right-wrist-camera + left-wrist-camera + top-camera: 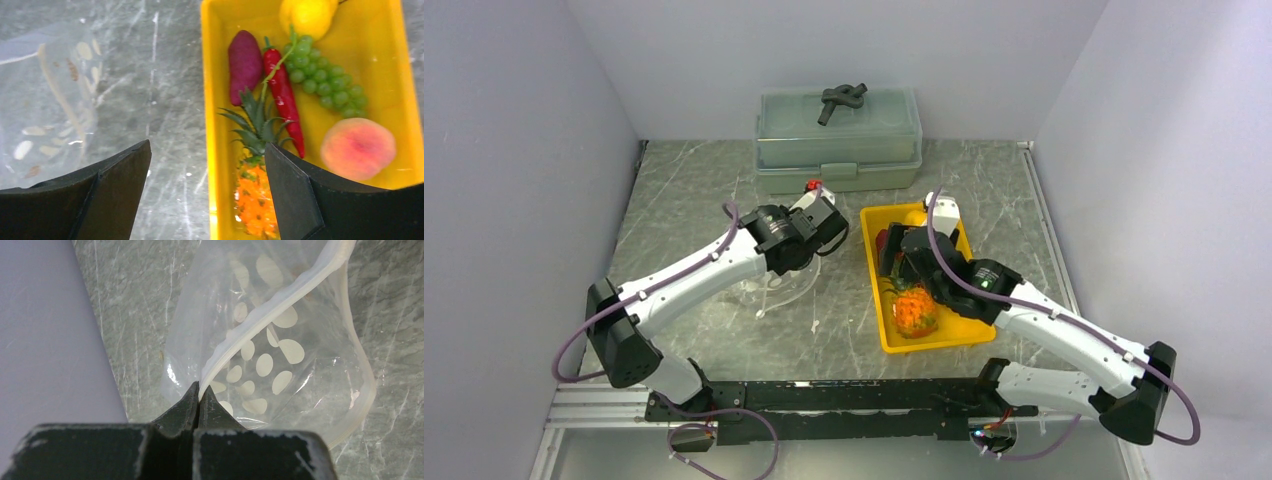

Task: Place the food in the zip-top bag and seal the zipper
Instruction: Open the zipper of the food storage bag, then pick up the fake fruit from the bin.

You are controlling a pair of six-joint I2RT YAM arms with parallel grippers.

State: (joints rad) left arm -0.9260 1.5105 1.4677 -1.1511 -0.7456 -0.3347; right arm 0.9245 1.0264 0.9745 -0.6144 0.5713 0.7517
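While the left gripper's (198, 395) jaws are closed on the zipper (280, 300) of the zip-top bag (320, 385), which rests at the middle of the table (704, 180) left of the yellow tray (390, 50), the right gripper (206, 147) hangs wide open over the pineapple (255, 200) at the tray's near edge, with peach (357, 148), grapes (325, 80), chili (282, 95), sweet potato (245, 65) and lemon (307, 17) beyond

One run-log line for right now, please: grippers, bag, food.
left gripper: shut on zip-top bag at zipper | right gripper: open, empty, over pineapple in yellow tray | bag: mouth open, nothing inside
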